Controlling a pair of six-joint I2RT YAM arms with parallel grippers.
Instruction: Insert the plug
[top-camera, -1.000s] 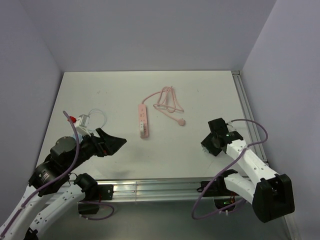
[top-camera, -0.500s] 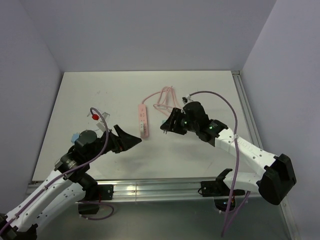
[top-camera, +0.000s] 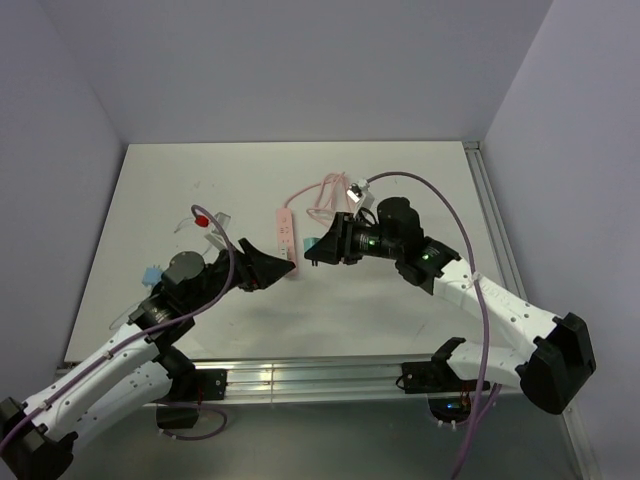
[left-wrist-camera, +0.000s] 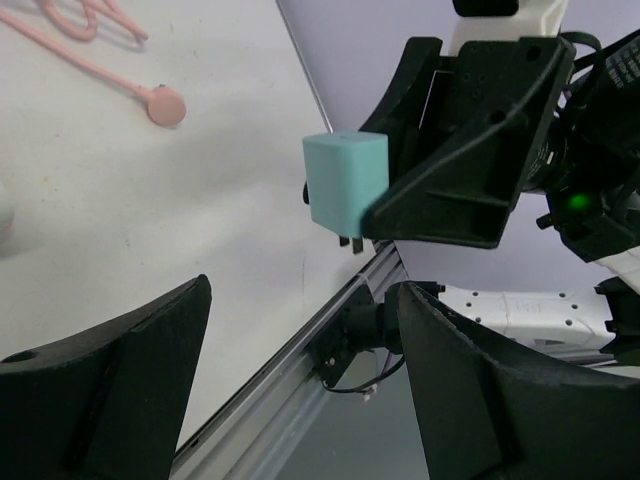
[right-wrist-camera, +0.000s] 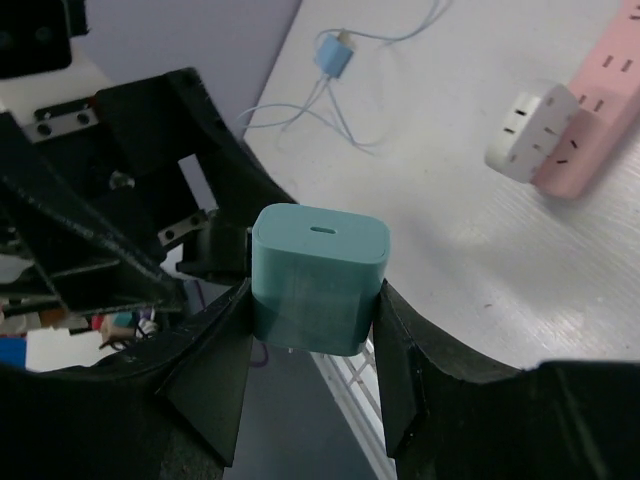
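My right gripper (right-wrist-camera: 320, 275) is shut on a teal cube-shaped charger block (right-wrist-camera: 320, 250) with a slot in its end face. It holds the block above the table, near the near end of the pink power strip (top-camera: 286, 235). The left wrist view shows the same block (left-wrist-camera: 345, 180) with its prongs pointing down. My left gripper (left-wrist-camera: 305, 290) is open and empty and faces the right gripper (top-camera: 312, 250) closely. The plug (right-wrist-camera: 335, 55), small and light blue with a thin pale wire, lies on the table by the left arm (top-camera: 152, 272).
A white adapter (right-wrist-camera: 525, 145) sits on the near end of the pink strip (right-wrist-camera: 600, 85). The strip's coiled pink cable (top-camera: 330, 198) lies behind it, its round end (left-wrist-camera: 165, 105) on the table. The table's metal front rail (top-camera: 300, 378) runs along the near edge.
Both arms have swung in to the middle. The right gripper came from the right side to the strip's near end. The left gripper moved forward and right to face it.
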